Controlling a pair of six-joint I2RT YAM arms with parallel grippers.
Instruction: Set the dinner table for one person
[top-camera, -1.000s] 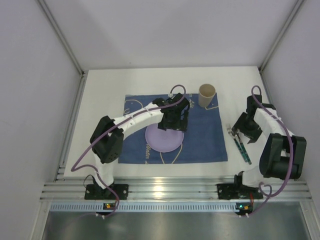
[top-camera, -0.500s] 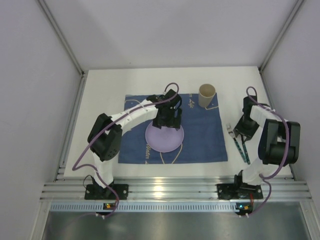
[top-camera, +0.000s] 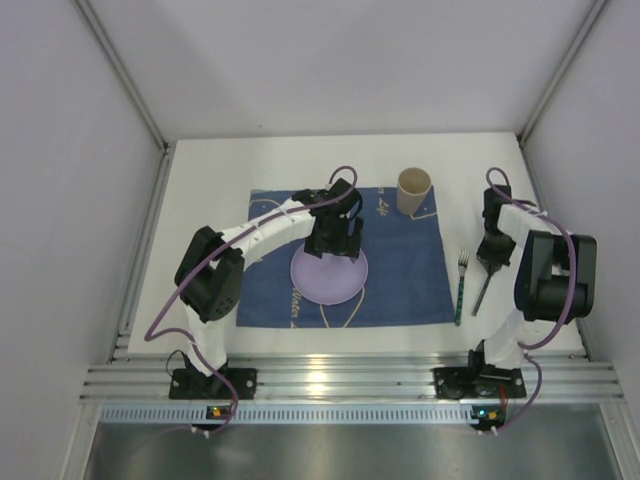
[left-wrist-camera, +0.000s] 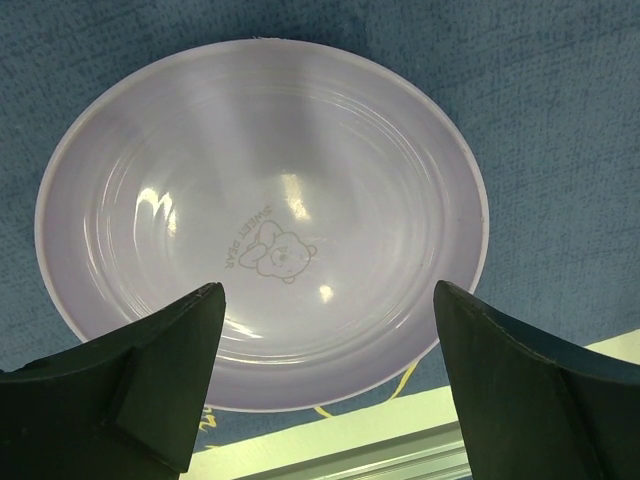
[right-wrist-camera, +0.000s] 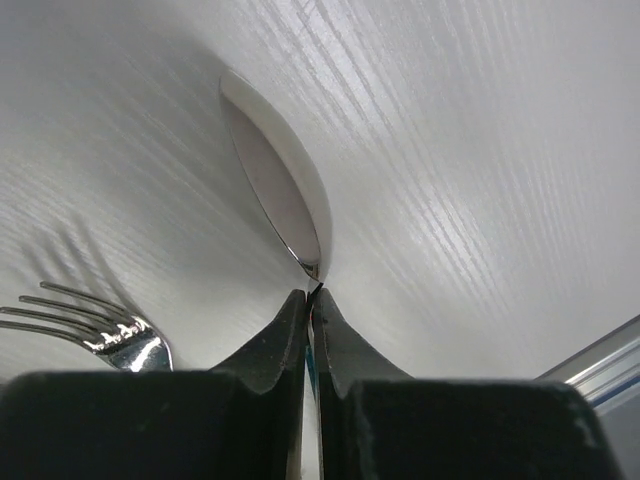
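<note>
A lilac plate (top-camera: 330, 280) (left-wrist-camera: 260, 210) lies on the blue placemat (top-camera: 410, 270) in the middle of the white dinner table (top-camera: 210, 220). My left gripper (top-camera: 333, 250) (left-wrist-camera: 330, 300) hovers over the plate, open, with nothing between its fingers. To the right of the mat, my right gripper (top-camera: 490, 262) (right-wrist-camera: 311, 295) is shut on the neck of a metal spoon (right-wrist-camera: 275, 195), whose handle (top-camera: 481, 295) trails toward the near edge. A fork (top-camera: 461, 285) (right-wrist-camera: 95, 325) lies just left of it on the table.
A beige paper cup (top-camera: 414, 190) stands upright at the mat's far right corner. The silver rail (top-camera: 320, 375) runs along the near edge, and white walls enclose the table on three sides.
My right gripper has closed on the spoon. The fork now lies apart, nearer the mat. My left gripper drew slightly left over the plate, then held still.
</note>
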